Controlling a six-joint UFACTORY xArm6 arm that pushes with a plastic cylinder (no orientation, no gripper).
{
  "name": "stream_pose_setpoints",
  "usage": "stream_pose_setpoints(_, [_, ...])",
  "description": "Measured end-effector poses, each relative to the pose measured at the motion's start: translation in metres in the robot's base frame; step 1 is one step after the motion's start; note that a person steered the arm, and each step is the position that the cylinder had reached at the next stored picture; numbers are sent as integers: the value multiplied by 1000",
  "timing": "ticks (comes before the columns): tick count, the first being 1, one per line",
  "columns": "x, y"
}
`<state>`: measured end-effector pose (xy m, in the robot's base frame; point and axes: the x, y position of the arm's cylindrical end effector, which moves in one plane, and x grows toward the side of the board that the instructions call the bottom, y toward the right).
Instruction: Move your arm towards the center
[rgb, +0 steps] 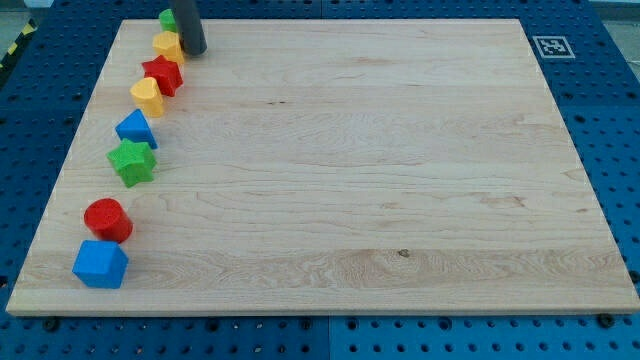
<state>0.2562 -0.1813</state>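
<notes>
My tip (193, 51) is at the view's top left, on the wooden board (360, 160), just right of a yellow block (167, 45) and below a green block (167, 18) at the board's top edge. A line of blocks runs down the left side: a red star (163, 75), a yellow heart-like block (148, 96), a blue block (136, 129), a green star (132, 161), a red cylinder (108, 220) and a blue block (100, 264). The tip stands close beside the yellow block; contact cannot be made out.
A black and white marker tag (549, 46) sits at the board's top right corner. The board lies on a blue perforated table (620, 120). A yellow and black striped strip (14, 45) shows at the view's top left.
</notes>
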Motion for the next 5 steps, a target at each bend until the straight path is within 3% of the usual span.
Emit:
stream_pose_setpoints(2, [-1, -7])
stream_pose_setpoints(4, [-5, 68])
stream_pose_setpoints(5, [-5, 76])
